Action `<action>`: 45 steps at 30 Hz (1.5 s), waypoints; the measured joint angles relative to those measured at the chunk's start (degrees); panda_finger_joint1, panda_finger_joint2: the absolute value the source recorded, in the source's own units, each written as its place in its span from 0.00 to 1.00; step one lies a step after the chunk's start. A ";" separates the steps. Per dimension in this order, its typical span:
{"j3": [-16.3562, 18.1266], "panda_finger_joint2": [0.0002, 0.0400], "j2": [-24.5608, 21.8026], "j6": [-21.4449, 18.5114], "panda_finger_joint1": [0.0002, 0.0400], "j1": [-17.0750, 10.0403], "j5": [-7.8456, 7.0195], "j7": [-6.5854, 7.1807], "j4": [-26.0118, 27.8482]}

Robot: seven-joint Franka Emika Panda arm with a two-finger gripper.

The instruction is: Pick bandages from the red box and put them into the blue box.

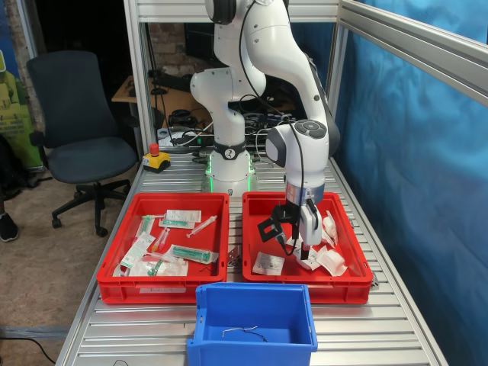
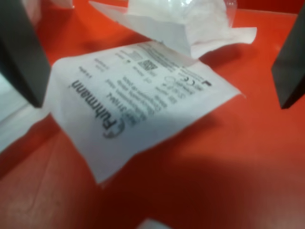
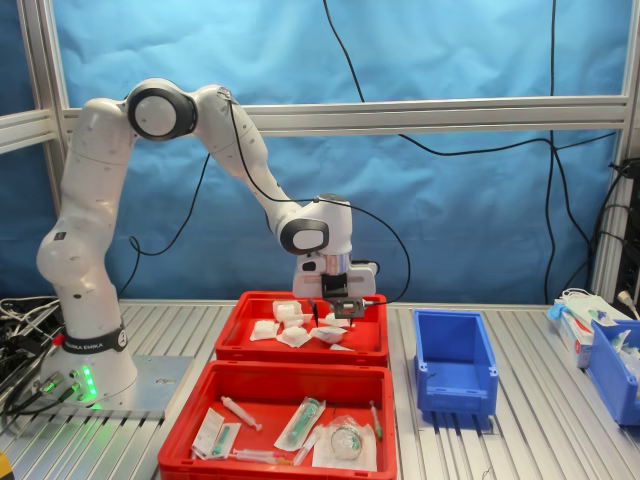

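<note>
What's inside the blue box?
The blue box holds no bandages yet. In the first exterior view only a thin bent wire lies on its floor. Its near wall hides the front strip of the floor.

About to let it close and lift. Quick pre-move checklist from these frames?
1. Gripper open: ok, both fingers stand apart in the wrist view.
2. Bandage packet between the fingers: ok, a flat printed white packet lies on the tray floor there.
3. Only one packet in the grasp: cannot tell, a crumpled packet overlaps its far edge.
4. Gripper down inside the red box: ok.
5. Blue box ready: ok, no packets in it, only a thin wire on its floor.
</note>
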 joint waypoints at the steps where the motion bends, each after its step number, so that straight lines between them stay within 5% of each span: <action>1: 0.01 1.00 0.14 0.28 1.00 0.18 0.00 0.17 0.00; 15: 0.32 1.00 2.45 2.22 1.00 2.53 0.00 2.24 0.03; 45: 0.12 1.00 5.16 2.74 1.00 3.79 0.00 3.07 1.38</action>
